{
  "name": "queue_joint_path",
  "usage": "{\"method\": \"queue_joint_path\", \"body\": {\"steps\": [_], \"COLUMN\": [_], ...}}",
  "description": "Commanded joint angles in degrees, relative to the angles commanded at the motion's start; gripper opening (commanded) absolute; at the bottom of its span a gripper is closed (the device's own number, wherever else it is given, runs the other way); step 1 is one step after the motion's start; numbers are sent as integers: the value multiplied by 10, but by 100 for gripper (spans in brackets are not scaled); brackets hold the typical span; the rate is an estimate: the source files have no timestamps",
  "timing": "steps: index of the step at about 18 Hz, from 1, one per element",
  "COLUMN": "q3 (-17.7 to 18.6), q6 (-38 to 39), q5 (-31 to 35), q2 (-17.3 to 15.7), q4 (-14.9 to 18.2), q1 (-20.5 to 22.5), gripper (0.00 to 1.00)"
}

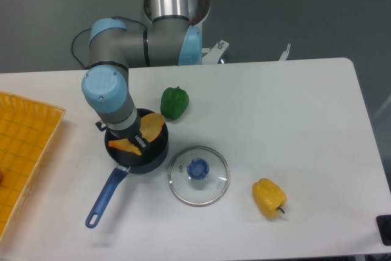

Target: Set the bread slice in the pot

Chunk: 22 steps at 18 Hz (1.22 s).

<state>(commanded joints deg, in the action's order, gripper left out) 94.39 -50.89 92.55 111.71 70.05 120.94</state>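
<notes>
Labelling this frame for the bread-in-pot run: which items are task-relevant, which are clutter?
Task-relevant:
- bread slice
- pot
- end effector, over the pot at the slice

Clutter:
- glass lid
- green pepper
- yellow pepper
- yellow tray

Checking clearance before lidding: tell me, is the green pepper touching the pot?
Cannot tell. The camera shows the green pepper right at the pot rim, no plain gap or contact.

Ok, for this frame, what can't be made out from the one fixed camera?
- Tool: the arm's blue wrist joint covers it; open or shut cannot be told.
- Thin yellow bread slice: partly hidden by the arm; whether it lies flat in the small dark saucepan is unclear.
- Yellow mesh tray: cut off by the left edge.
- Dark object: cut off at the right edge, unidentifiable.
</notes>
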Motion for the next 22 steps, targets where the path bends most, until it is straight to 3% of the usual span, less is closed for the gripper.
{"method": "queue_joint_path", "body": {"steps": [3,6,7,9,10,22], "q3": [0,0,0,-1,-1,-6], "q6": [10,10,9,6,7,10], "q5": [-1,-1,0,1,10,31], "q2": [5,7,7,8,11,12], "q4": [-1,-1,-1,-1,-1,1], "q1": [-8,-9,-9,-9,-9,-14], "gripper": [13,21,34,88,100,100]}}
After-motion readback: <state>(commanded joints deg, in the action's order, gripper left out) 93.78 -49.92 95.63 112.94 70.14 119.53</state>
